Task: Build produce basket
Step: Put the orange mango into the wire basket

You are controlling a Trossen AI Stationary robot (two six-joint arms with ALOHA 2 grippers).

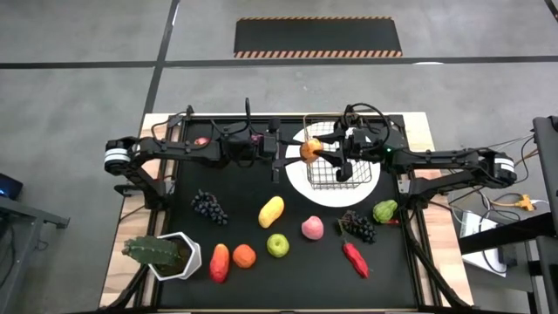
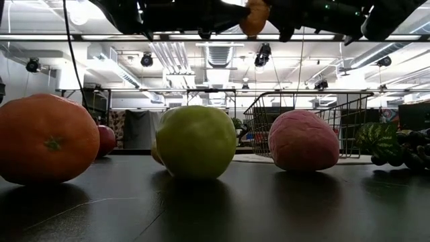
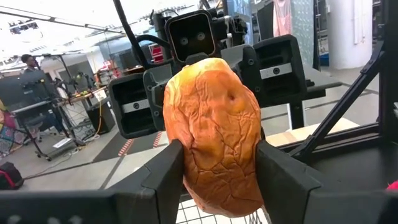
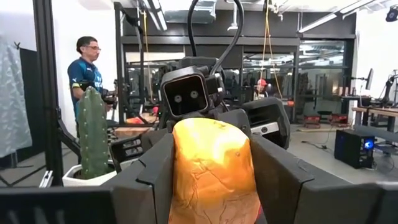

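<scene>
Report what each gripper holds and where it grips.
Both the left gripper and right gripper clasp one orange fruit by opposite sides, above the basket.

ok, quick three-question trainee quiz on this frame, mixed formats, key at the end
1. True or false: the basket stands on the white plate.
2. Which fruit do the left pincer and the right pincer both grip, above the basket? A) orange B) green apple C) red pepper
3. Fill in: the plant in the white pot is a ____.

Key: 1 true; 2 A; 3 cactus.
</scene>
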